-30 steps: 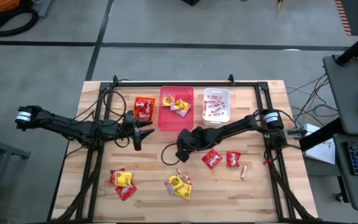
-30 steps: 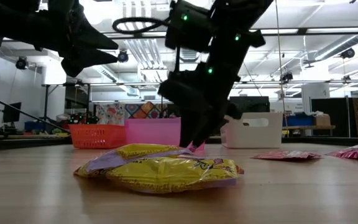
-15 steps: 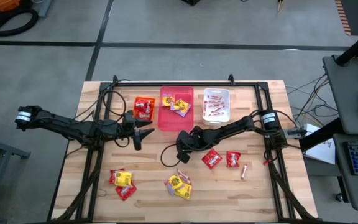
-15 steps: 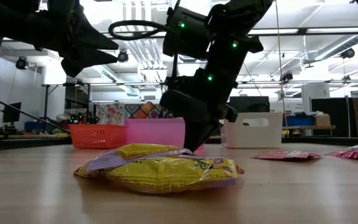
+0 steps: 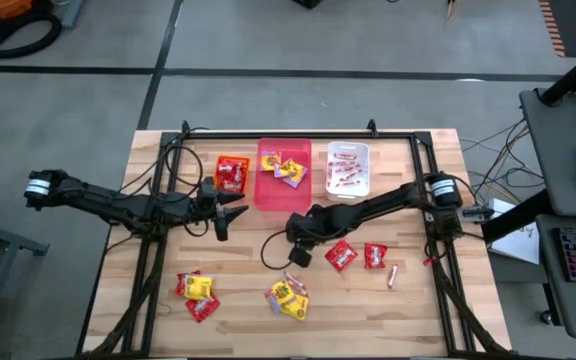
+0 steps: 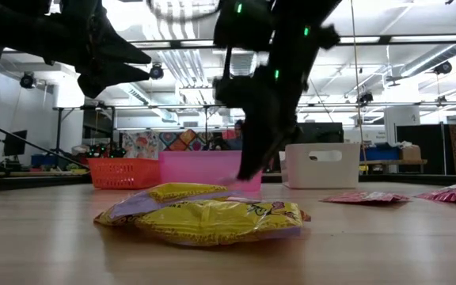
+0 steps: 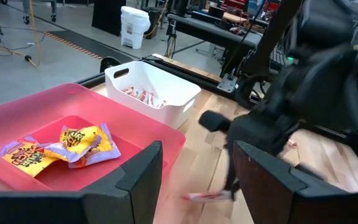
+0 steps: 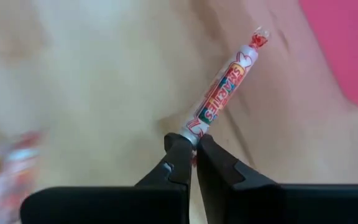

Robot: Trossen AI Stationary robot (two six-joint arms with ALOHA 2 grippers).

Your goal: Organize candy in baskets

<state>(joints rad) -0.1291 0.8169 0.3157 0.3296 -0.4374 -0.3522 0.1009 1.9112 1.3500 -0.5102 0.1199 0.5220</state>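
Note:
My right gripper (image 5: 297, 250) is shut on a thin red-and-white wrapped stick (image 8: 224, 87) over the table's middle, near the pink-red basket (image 5: 283, 172). It also shows in the low view (image 6: 248, 168). My left gripper (image 5: 232, 212) hangs open and empty above the table, in front of the orange basket (image 5: 232, 173). The pink-red basket holds yellow packets (image 7: 67, 144), and the white basket (image 5: 348, 168) holds several sticks. Loose candy lies on the table: red packets (image 5: 340, 255), a stick (image 5: 392, 276), and yellow and red packets (image 5: 288, 295) near the front. My right gripper pinches the stick's near end (image 8: 192, 129) between its two fingertips, only at their free ends. The stick points out sideways, across the fingers. It lies about level close over the wood (image 7: 207, 196); whether it is clear of the table, I cannot tell.
A second heap of yellow and red packets (image 5: 196, 293) lies at the front left. The black frame rails (image 5: 298, 136) run along the table's back and sides. Bare wood lies between the baskets and the front heaps.
My right gripper has closed on the stick and has barely moved from its place.

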